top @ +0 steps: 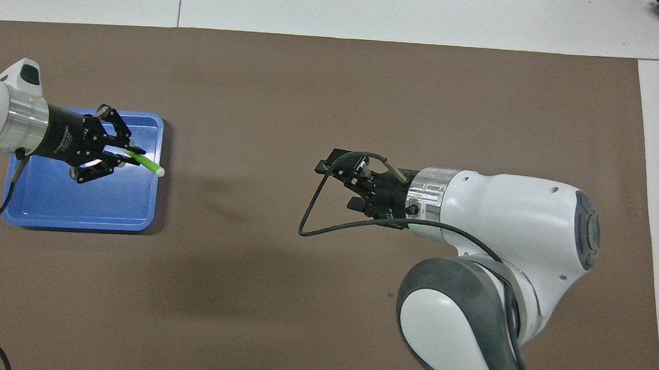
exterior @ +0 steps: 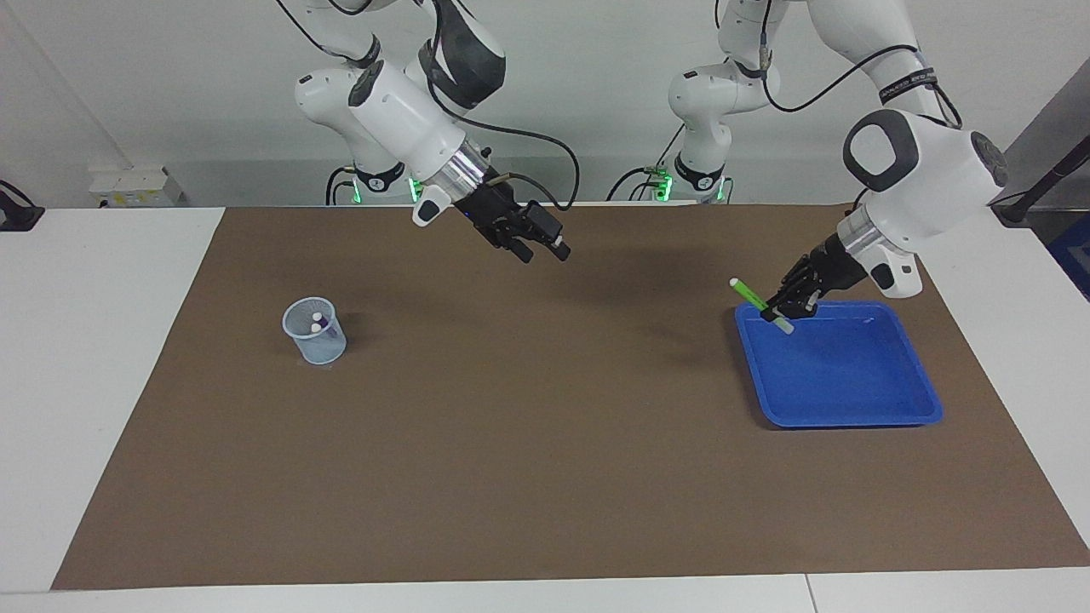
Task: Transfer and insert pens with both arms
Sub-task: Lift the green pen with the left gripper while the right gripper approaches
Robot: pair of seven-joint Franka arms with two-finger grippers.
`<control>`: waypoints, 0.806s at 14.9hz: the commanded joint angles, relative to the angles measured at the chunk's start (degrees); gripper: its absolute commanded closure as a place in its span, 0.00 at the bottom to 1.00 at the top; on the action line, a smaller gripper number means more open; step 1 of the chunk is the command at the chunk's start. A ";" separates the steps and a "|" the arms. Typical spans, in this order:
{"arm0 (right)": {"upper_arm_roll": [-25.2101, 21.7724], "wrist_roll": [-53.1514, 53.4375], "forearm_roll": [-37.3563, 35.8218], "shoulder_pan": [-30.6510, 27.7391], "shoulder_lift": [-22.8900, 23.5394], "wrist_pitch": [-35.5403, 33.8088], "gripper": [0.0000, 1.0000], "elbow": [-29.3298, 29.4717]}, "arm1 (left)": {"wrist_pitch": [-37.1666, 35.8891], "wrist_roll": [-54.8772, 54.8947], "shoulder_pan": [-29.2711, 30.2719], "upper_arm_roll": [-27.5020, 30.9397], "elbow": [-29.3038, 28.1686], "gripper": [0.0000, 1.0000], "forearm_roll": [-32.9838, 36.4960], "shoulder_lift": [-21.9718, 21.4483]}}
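Left gripper clamped tight on green pen, raised over blue tray edge, pen tilted, pale tip toward table middle. Right gripper jaws wide apart, holding nothing, over brown mat mid-table. Clear mesh cup with two pens stands toward right arm's end.

Green pen with whitish ends, blue tray, brown mat.

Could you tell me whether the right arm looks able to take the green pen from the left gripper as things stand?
Probably yes. The left gripper holds the green pen raised over the blue tray, its free end pointing toward mid-table. The right gripper is open, with only bare mat between them.
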 commanded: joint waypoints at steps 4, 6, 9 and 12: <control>-0.02 3.94 1.75 4.17 0.95 8.43 0.00 0.25 | -2.55 -15.71 -3.54 0.69 -2.16 1.00 -6.82 -4.36; 0.24 4.02 3.84 4.52 1.91 9.57 0.10 1.99 | -2.28 -20.37 -4.95 0.78 -3.31 1.00 -8.74 -6.56; 1.38 3.68 5.71 10.31 3.75 17.56 0.10 2.97 | -1.76 -25.65 -6.97 0.78 -5.15 1.00 -10.59 -9.11; 1.38 3.23 5.27 14.62 5.25 20.48 0.10 4.37 | -0.70 -31.36 -8.37 0.78 -5.94 1.00 -11.66 -10.43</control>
